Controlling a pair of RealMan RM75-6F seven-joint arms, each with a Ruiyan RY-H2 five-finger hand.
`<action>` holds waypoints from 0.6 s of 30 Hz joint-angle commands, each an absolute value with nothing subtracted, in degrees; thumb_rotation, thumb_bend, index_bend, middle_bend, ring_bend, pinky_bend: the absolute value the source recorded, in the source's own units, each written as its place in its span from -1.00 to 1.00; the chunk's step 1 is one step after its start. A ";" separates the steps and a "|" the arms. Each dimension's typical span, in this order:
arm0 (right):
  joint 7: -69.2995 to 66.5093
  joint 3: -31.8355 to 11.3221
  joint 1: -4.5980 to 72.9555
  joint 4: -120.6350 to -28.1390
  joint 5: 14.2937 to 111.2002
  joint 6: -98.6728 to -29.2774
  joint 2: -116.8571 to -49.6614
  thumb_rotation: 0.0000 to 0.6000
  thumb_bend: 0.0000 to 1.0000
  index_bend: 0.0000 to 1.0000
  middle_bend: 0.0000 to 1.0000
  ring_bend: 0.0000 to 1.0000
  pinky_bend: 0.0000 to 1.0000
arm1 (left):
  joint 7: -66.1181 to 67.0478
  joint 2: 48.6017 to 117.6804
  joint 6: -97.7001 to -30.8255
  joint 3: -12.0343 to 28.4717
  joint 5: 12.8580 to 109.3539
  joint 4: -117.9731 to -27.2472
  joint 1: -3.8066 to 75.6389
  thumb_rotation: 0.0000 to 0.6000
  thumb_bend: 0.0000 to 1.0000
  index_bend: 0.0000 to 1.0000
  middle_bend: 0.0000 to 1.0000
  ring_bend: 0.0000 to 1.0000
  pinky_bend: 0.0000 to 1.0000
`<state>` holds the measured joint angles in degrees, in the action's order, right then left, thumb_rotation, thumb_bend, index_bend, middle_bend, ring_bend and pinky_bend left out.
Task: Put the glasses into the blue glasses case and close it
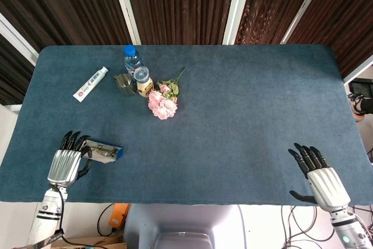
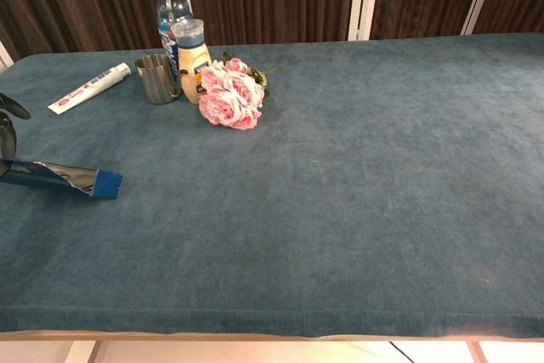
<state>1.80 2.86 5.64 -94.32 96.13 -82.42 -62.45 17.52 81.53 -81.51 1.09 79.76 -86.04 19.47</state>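
The blue glasses case is near the table's front left corner, open, with the glasses lying inside it. My left hand grips the case's left end, fingers wrapped around it. In the chest view the case shows as a thin blue slab tilted a little above the cloth, with only fingertips of the left hand at the frame's edge. My right hand is open at the front right edge of the table, fingers spread, holding nothing.
At the back left stand a water bottle, a small capped bottle and a metal cup, with a toothpaste tube to their left. Pink roses lie beside them. Dark blue cloth covers the table.
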 commanded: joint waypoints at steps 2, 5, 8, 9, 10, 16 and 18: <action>1.51 2.98 5.58 -94.35 96.26 -82.55 -62.33 1.00 -0.80 -1.00 -1.00 -1.00 -1.00 | 19.41 80.99 -78.71 1.39 77.86 -86.82 19.51 1.00 0.01 0.35 -0.58 -0.79 -0.82; 1.30 2.93 5.59 -94.27 96.09 -82.54 -62.22 1.00 -0.80 -1.00 -1.00 -1.00 -1.00 | 20.38 80.77 -76.66 1.97 76.41 -86.81 20.02 1.00 0.01 0.34 -0.58 -0.79 -0.82; 1.36 2.84 5.58 -94.22 95.81 -82.50 -62.16 1.00 -0.80 -1.00 -1.00 -1.00 -1.00 | 20.93 80.45 -74.71 2.43 74.95 -87.20 20.43 1.00 0.01 0.34 -0.58 -0.79 -0.81; 1.39 2.81 5.56 -94.23 95.74 -82.52 -62.15 1.00 -0.80 -1.00 -1.00 -1.00 -1.00 | 20.80 80.34 -74.21 2.63 74.60 -87.37 20.56 1.00 0.01 0.34 -0.58 -0.79 -0.81; 1.43 2.79 5.55 -94.22 95.66 -82.51 -62.15 1.00 -0.80 -1.00 -1.00 -1.00 -1.00 | 20.72 80.27 -73.78 2.84 74.34 -87.43 20.72 1.00 0.01 0.34 -0.58 -0.79 -0.81; 1.77 2.86 5.42 -94.24 95.67 -82.65 -62.15 1.00 -0.80 -1.00 -1.00 -1.00 -1.00 | 20.48 80.71 -69.87 4.97 71.16 -86.46 22.49 1.00 0.00 0.34 -0.58 -0.79 -0.81; 1.71 2.87 5.41 -94.25 95.69 -82.68 -62.15 1.00 -0.80 -1.00 -1.00 -1.00 -1.00 | 21.12 80.68 -67.96 5.80 69.26 -86.06 23.37 1.00 -0.01 0.33 -0.57 -0.79 -0.81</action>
<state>1.72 2.87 5.41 -94.25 95.69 -82.68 -62.14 20.72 80.61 -69.34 4.98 70.64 -86.51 22.55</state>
